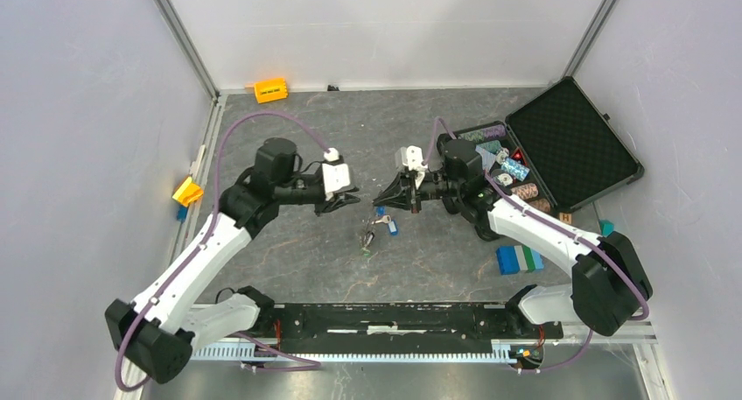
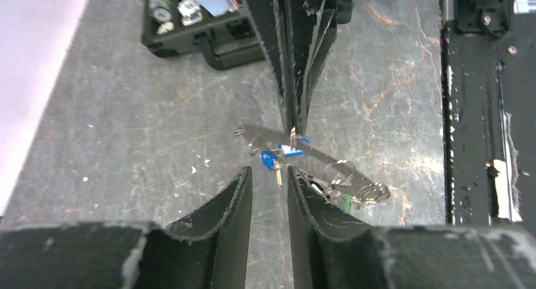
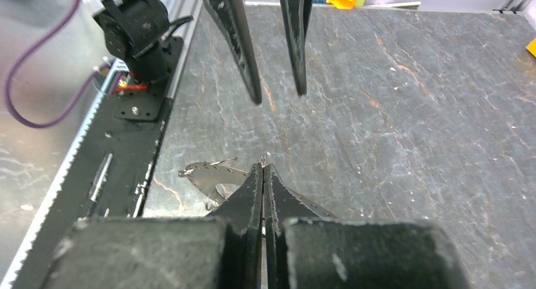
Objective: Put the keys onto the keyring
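The desk (image 1: 289, 260) is grey stone with thin cracks in it, and white walls stand all around. A black case (image 1: 573, 146) lies open on the far right with round striped chips (image 1: 512, 168) in it.

The two arms meet nose to nose over the middle of the desk. The right tool (image 3: 263, 170) is pressed together. It looks to be pinching the edge of the keyring (image 3: 205, 175), a thin silver ring with little teeth, which sticks out to one side of its tips, well above the desk. The left tool (image 2: 270, 174) is spread a little and holds nothing. Its tips point at the ring from close by.

The keys (image 1: 383, 221) lie in a small heap on the desk, right under the gap between the two tools. One has a blue tag (image 2: 269, 159) and one a green tag (image 2: 347, 203). I cannot tell if any key hangs on the ring yet.

I think the job now is for the left tool to take the ring from the right tool. To do it well, it should go straight across slowly and take the ring at the right tool's tips. The right tool should hold the ring steady and not let it tip. The ring is thin, so a fast grab could push it away.
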Controlling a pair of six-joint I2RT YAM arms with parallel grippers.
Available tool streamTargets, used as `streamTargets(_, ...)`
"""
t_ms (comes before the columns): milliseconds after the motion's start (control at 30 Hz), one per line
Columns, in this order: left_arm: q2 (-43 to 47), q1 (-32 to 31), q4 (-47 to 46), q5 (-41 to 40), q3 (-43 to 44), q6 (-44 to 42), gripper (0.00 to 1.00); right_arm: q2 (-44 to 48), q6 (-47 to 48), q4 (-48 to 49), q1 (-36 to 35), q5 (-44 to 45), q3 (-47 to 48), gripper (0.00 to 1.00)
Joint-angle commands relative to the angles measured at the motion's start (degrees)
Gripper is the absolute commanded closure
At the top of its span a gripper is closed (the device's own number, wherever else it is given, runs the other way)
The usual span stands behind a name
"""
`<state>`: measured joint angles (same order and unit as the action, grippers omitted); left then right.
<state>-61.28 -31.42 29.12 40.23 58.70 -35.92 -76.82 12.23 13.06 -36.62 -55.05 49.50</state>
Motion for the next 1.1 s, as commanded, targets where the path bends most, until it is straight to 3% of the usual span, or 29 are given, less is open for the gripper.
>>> streamTargets(0,4.1,4.9,-10.07,9.78,-4.89,2.43,0.65,1.19,-12.05,15.19,0.93,-5.97,-1.88,1.0)
streamTargets(233,2.25,6.53,-15.23,16.3,-8.06,2.12,0.64,1.24,-19.18,21.62,1.27,-7.41,-2.74,1.0)
streamTargets(400,0.85,6.44,-18.58,24.91,-9.29,2.69,0.53,0.88,-22.88,25.9,1.72,-7.49,-3.51,1.0)
streamTargets(567,0.79,6.36,-23.06,25.4,-10.94,5.91,0.5,0.05,-27.7,32.89,2.15,-7.96,-5.43,1.0)
streamTargets(833,0.14,5.63,-26.96,25.09,-11.54,9.3,0.61,-1.22,-29.49,35.83,2.28,-7.7,-6.05,1.0)
streamTargets(1067,0.01,5.21,-27.56,25.1,-11.39,10.22,0.77,-1.67,-29.39,35.94,2.26,-7.42,-6.24,1.0)
